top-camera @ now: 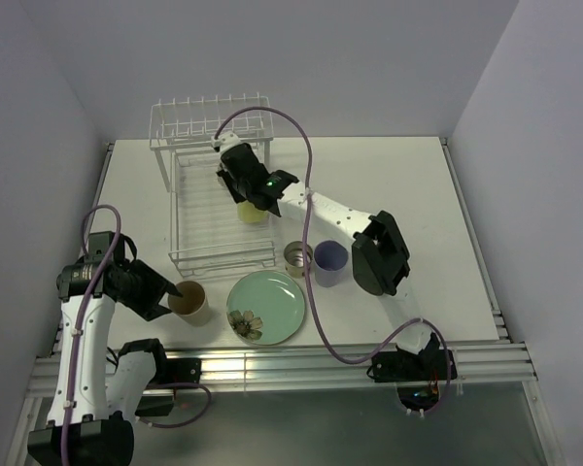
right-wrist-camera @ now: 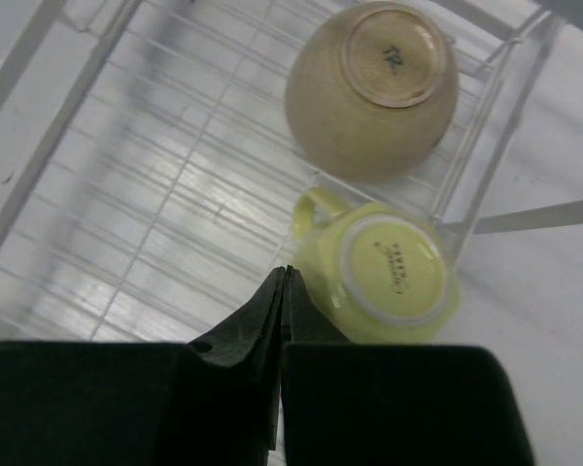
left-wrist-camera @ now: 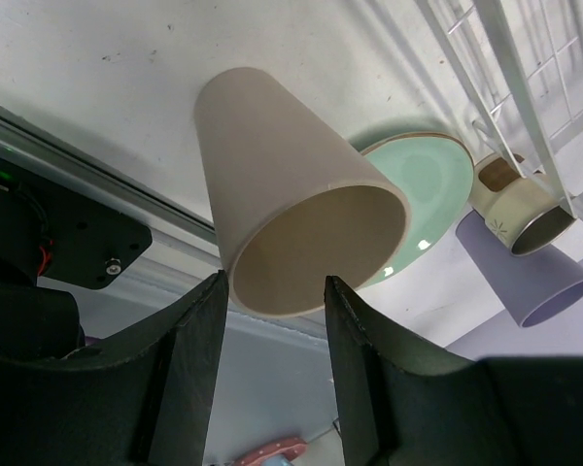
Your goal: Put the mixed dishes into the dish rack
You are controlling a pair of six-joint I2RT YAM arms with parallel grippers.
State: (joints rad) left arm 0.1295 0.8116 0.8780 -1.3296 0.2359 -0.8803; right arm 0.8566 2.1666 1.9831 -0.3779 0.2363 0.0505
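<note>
The white dish rack (top-camera: pixel 189 194) stands at the back left. In the right wrist view the cream bowl (right-wrist-camera: pixel 374 87) and the yellow-green mug (right-wrist-camera: pixel 394 272) lie upside down on the rack's wires (right-wrist-camera: pixel 165 204). My right gripper (right-wrist-camera: pixel 287 274) is shut and empty, its tip just left of the mug; it also shows in the top view (top-camera: pixel 235 182). The tan cup (left-wrist-camera: pixel 291 214) stands on the table (top-camera: pixel 189 301). My left gripper (left-wrist-camera: pixel 272 311) is open, its fingertips on either side of the cup's rim. The mint plate (top-camera: pixel 265 306), metal cup (top-camera: pixel 298 258) and lavender cup (top-camera: pixel 330 262) sit in front of the rack.
An aluminium rail (top-camera: pixel 291 364) runs along the table's near edge, close in front of the tan cup. Grey walls close in the table on the left, back and right. The right arm's cable (top-camera: pixel 306 184) loops over the rack's right side.
</note>
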